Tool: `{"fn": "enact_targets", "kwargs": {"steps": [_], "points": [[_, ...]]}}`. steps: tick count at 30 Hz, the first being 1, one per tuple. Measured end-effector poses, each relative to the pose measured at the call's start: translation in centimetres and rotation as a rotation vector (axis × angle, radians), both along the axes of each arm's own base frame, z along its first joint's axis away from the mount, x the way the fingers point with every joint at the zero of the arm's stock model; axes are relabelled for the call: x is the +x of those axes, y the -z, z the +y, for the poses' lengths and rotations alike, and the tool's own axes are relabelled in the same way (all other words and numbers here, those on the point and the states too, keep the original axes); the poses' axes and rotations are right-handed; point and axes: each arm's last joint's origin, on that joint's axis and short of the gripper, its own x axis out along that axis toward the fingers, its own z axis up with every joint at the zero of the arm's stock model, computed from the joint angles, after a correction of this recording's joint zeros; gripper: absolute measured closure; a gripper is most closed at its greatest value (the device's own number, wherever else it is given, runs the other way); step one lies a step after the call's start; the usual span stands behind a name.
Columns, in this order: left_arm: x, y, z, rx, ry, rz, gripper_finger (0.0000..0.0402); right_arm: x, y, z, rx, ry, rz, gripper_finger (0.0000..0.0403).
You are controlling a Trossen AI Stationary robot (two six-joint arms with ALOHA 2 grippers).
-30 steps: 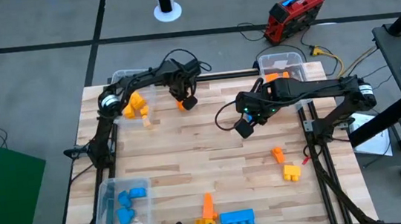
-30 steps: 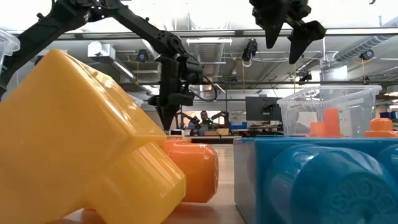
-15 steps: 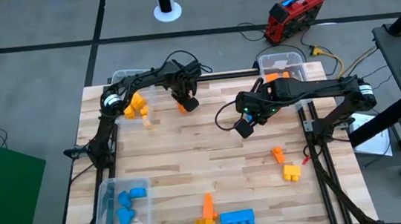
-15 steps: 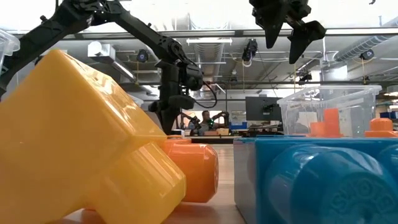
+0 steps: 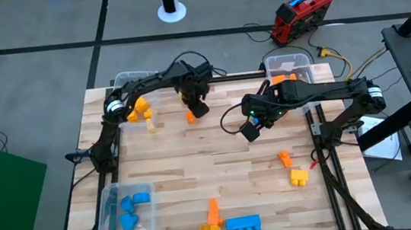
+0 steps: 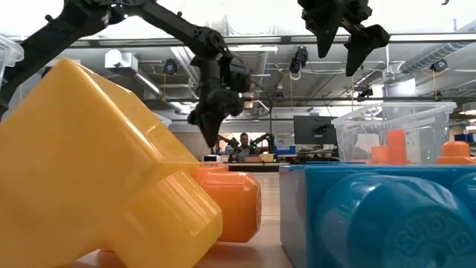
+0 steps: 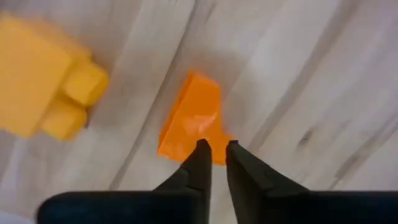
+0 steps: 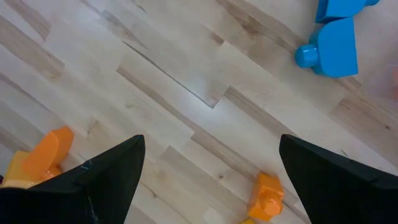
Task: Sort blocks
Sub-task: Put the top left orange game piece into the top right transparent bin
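One orange block (image 5: 190,116) sits at 6 o'clock just below left claw (image 5: 198,108), claw clenched, empty; right claw (image 5: 250,131) released, farther.

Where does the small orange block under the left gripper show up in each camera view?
High view: the orange block lies on the table, just beside the left gripper.
Low view: I cannot pick it out; big near blocks fill the foreground.
Left wrist view: the block sits mid-picture, just beyond the near-closed fingers.
Right wrist view: not identifiable.
Shared landmark: the yellow block nearby.
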Motion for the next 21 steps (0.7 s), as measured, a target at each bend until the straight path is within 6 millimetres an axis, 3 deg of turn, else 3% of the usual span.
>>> {"fn": "enact_targets", "kwargs": {"steps": [6,13,16,21], "points": [[0.4,-1.1,0.3,0.031,0.055,-0.039,0.0278,0.0,0.0,0.0,-0.002,-0.005,-0.002,0.004],[0.4,0.8,0.3,0.025,0.05,-0.015,0.0159,0.0,0.0,0.0,-0.001,-0.005,-0.003,0.004],[0.2,1.5,0.3,0.04,0.048,0.007,0.0137,0.0,0.0,0.0,-0.001,-0.006,-0.003,0.004],[-0.1,2.6,0.5,0.095,0.081,0.035,0.0134,0.1,0.0,0.0,-0.002,-0.006,-0.006,0.004]]}}
